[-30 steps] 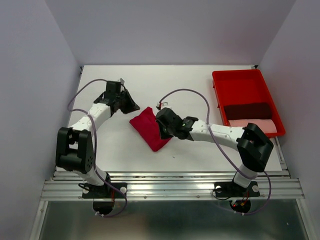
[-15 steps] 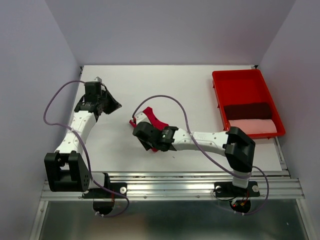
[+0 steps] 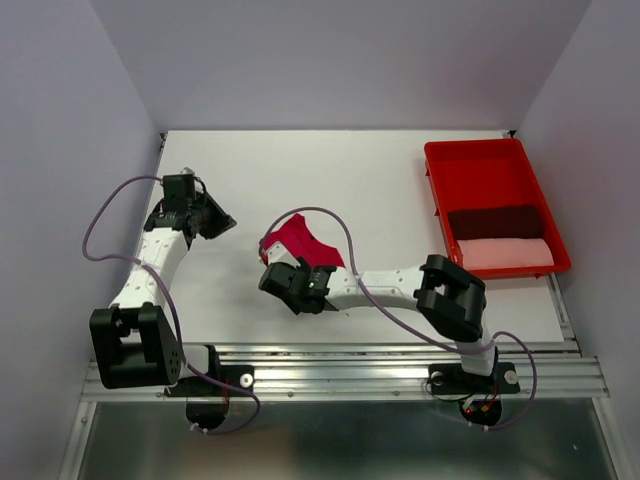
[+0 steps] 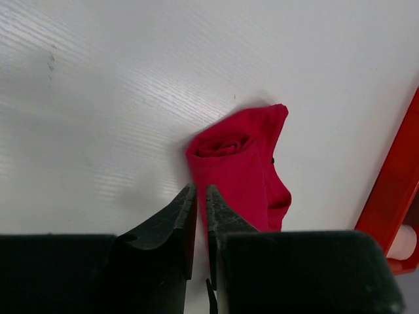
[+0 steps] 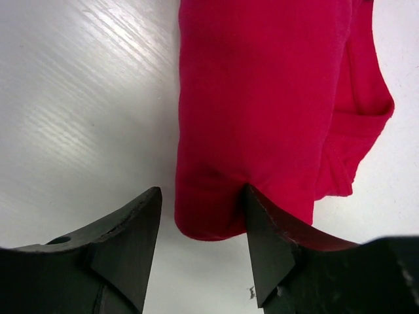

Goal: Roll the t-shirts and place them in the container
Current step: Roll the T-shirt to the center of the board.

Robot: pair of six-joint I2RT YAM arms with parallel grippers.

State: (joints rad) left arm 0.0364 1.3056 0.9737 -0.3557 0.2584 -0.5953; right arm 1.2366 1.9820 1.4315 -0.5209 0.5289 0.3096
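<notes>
A crimson-red t-shirt (image 3: 300,243) lies rolled into a short bundle on the white table (image 3: 380,180), left of centre. In the right wrist view the near end of the red t-shirt (image 5: 262,111) sits between the fingers of my open right gripper (image 5: 203,190); the right fingertip (image 5: 258,203) touches the cloth. From above, the right gripper (image 3: 283,268) is at the bundle's near-left end. My left gripper (image 3: 225,220) hovers apart, to the left, its jaws a narrow gap apart and empty. From there the red t-shirt (image 4: 242,163) shows a spiral end beyond the left gripper (image 4: 201,193).
A red plastic tray (image 3: 480,165) stands at the right of the table, holding a dark maroon rolled shirt (image 3: 495,220) and a pale pink one (image 3: 505,252). The tray's edge (image 4: 393,190) also shows in the left wrist view. White walls close in the table's back and sides.
My right gripper has let go of the red t-shirt, opened, and swung left and nearer, to the bundle's near end. My left arm has drawn back left, its jaws parting slightly.
</notes>
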